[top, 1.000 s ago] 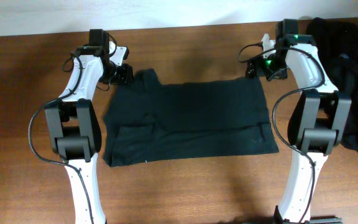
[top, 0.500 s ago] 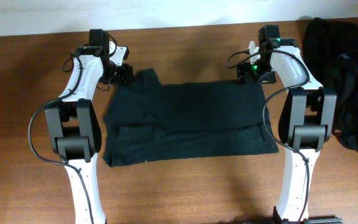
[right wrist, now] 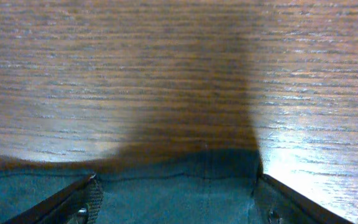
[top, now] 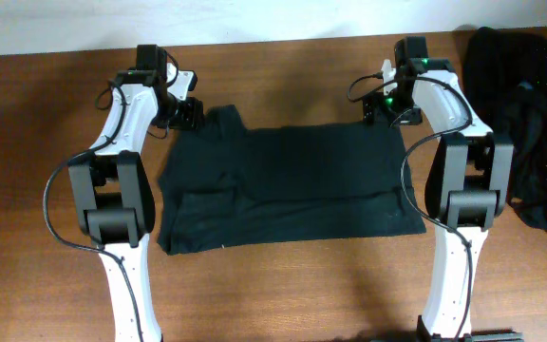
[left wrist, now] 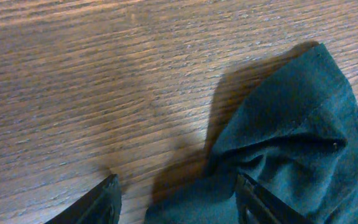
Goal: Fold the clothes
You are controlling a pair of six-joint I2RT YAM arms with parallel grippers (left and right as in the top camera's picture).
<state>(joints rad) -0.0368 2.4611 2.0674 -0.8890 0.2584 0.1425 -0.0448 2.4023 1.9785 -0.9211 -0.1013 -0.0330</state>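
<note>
The right pincer (top: 379, 107) has shifted inward to the T-shirt (top: 292, 180) corner.

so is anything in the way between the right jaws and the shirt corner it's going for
Nothing visible is. The right gripper hangs at the far corner of the black T-shirt on its own side. In the right wrist view its jaws are open astride the shirt's edge, with only bare table beyond.

garment pile (top: 530, 114): cropped at right | left fingers (left wrist: 98, 202): cropped at bottom edge
</note>
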